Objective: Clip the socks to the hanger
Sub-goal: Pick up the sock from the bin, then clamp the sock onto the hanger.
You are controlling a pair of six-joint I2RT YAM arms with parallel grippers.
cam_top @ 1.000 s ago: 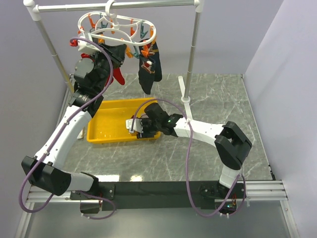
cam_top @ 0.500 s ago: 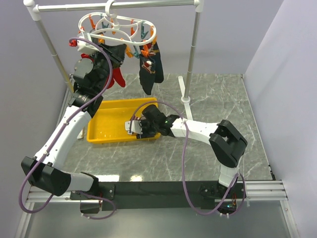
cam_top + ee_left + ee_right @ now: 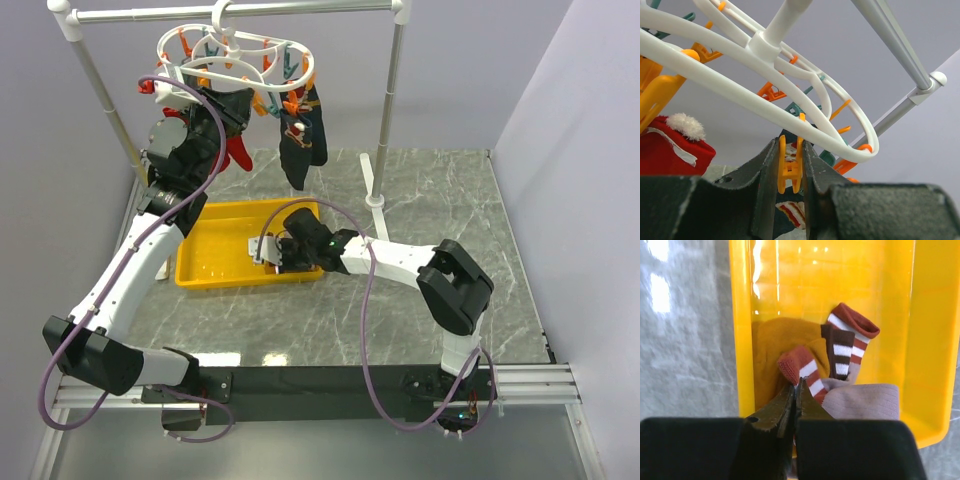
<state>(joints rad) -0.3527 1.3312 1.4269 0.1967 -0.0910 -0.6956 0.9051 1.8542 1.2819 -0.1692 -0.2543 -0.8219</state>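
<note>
The left claw (image 3: 789,147) is clenched on an orange clothespin (image 3: 783,170) of the hanger (image 3: 790,107) just above it. The right claw (image 3: 796,386) pinches the red-striped sock (image 3: 807,372) at its tips, in the yellow tray (image 3: 742,340). The sock looks soft, light and floppy, so I judge the cuff is the best hold.

Reads as a robotics lab cell. Shown by a left arm (image 3: 130,268) and a right arm (image 3: 395,262) bolted to an aluminium rail (image 3: 540,378), purple cables (image 3: 364,310) looping loose, and plain pale panels (image 3: 580,150) boxing in a marble-patterned tabletop (image 3: 450,190). Furnished only with staged laundry props: a hanger (image 3: 240,42) on a white pole stand (image 3: 388,110) and a yellow tray (image 3: 215,250).
</note>
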